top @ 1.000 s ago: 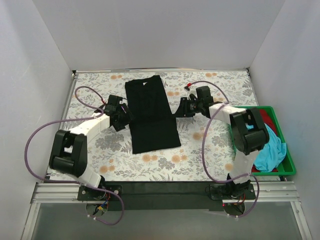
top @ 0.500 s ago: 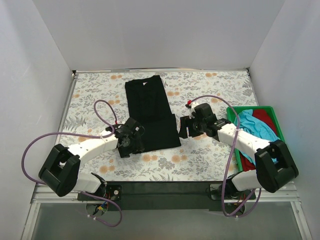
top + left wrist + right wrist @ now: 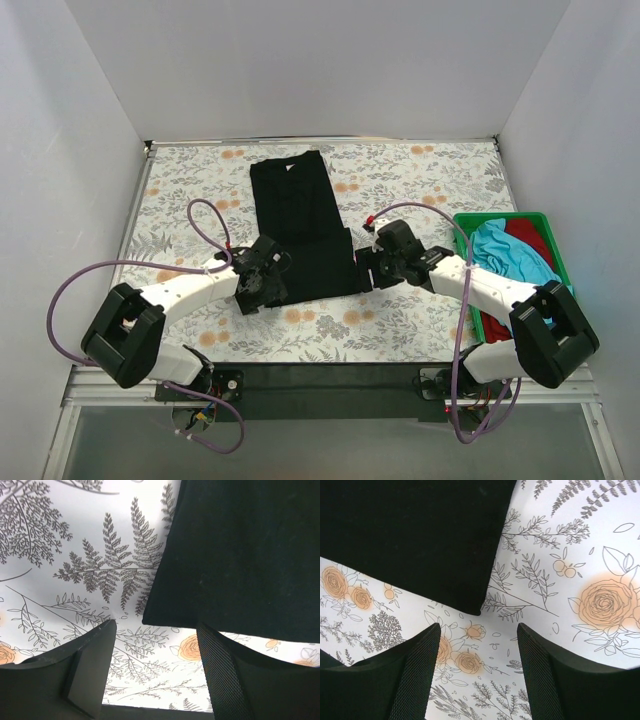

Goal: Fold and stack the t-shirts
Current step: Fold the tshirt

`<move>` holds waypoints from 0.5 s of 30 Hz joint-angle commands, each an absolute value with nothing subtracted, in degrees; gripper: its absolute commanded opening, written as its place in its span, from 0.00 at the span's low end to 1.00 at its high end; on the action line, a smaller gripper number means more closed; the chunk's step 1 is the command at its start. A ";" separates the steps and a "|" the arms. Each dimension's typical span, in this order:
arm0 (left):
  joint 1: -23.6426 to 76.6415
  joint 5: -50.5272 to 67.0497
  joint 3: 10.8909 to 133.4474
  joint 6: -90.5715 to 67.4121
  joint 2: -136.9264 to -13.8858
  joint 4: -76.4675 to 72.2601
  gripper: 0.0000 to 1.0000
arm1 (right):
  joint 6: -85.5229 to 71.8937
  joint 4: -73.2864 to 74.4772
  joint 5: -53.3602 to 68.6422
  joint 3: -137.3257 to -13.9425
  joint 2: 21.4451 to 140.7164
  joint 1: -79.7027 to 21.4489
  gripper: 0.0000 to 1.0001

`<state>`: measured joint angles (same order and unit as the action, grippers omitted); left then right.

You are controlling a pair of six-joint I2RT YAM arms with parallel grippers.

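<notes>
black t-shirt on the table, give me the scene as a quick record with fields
black cloth t-shirt: folded into a long strip, flat on the floral table cover
left gripper: open, at the strip's near-left corner, holding nothing
right gripper: open, at the near-right corner, holding nothing
green plastic tray: right side of the table, holds a crumpled turquoise shirt and red shirt
stack: not yet started

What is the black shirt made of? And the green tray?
The black t-shirt looks like soft matte cloth: it lies flat and limp, with folded edges. The green tray looks like hard, smooth plastic: straight stiff rim, bright even colour. Which kind exactly, I cannot tell.
</notes>
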<state>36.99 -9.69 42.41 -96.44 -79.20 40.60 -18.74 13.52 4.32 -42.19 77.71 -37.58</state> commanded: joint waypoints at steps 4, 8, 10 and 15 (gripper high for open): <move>37.27 -14.85 46.23 -98.96 -79.27 41.66 0.60 | -19.78 11.86 2.73 -42.10 77.78 -39.55 0.58; 37.35 -15.29 46.93 -98.00 -82.87 41.92 0.58 | -20.91 11.87 2.02 -41.92 78.13 -39.99 0.58; 37.27 -15.82 47.02 -97.74 -85.33 42.27 0.54 | -21.96 11.95 1.24 -42.10 78.66 -40.34 0.57; 37.27 -14.33 46.14 -96.24 -88.33 41.40 0.40 | -23.90 13.18 0.26 -43.06 80.07 -40.96 0.56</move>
<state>36.99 -13.56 47.00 -96.95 -86.41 41.56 -21.69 13.43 1.78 -42.19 79.37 -40.27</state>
